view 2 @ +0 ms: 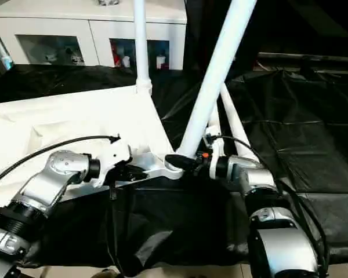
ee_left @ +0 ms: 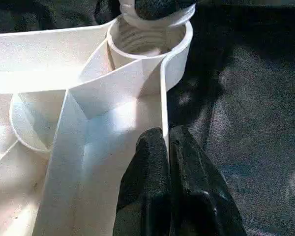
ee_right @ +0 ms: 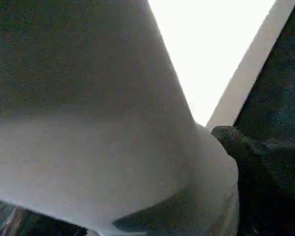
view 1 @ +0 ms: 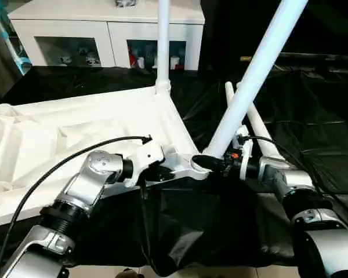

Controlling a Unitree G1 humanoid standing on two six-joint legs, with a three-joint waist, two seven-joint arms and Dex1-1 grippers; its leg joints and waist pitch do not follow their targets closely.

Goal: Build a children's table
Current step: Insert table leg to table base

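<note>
Lying underside up on a black cloth (view 1: 313,150), the tabletop (view 1: 75,133) shows its ribs and round corner sockets. One leg (view 1: 163,40) stands upright in the far corner socket. A second leg (view 1: 252,75) leans steeply up and to the right, its flared lower end at the near corner socket (ee_left: 147,44), whose threaded inside shows in the left wrist view with the leg's end just above its rim; whether the end sits inside cannot be told. Two more legs (view 1: 258,124) lie side by side on the cloth just behind the tilted one.

The left gripper (ee_left: 168,162) is closed, its two black fingers (ee_left: 147,187) pinching the thin side wall of the tabletop a little short of the near socket. The right gripper (view 1: 209,163) reaches in from the right with its jaws spread wide around the base of the tilted leg, holding it; one finger (ee_right: 246,147) presses against the flared end in the right wrist view.

White cabinets (view 1: 104,35) with glass fronts stand beyond the cloth
</note>
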